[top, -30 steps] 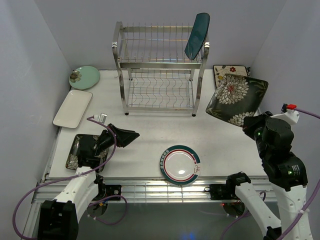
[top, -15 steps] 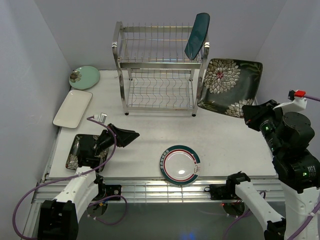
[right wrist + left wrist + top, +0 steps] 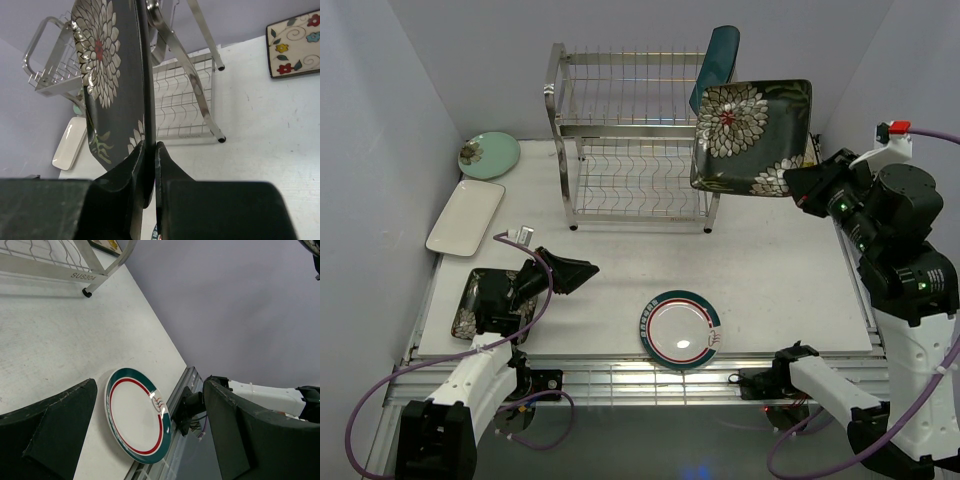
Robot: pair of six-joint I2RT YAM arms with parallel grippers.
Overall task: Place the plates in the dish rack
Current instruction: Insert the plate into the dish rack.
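Observation:
My right gripper (image 3: 802, 190) is shut on the edge of a dark floral square plate (image 3: 750, 136), held upright in the air by the right posts of the steel dish rack (image 3: 635, 140). In the right wrist view the plate (image 3: 107, 75) slants up from between my fingers (image 3: 131, 165). A plain teal plate (image 3: 715, 72) stands in the rack's top tier at the right. My left gripper (image 3: 582, 274) is open and empty, low over the table. The round teal-rimmed plate (image 3: 680, 328) lies near the front edge and shows in the left wrist view (image 3: 136, 414). A second dark floral plate (image 3: 470, 305) lies under my left arm.
A pale green round plate (image 3: 488, 155) and a white rectangular plate (image 3: 466, 216) lie at the far left. A cream flowered square plate (image 3: 295, 42) lies at the back right, mostly hidden in the top view behind the held plate. Walls close in on both sides.
My right arm has lifted the dark floral plate up and to the left, from beside the table's right edge to the rack's right posts. The left arm has not moved.

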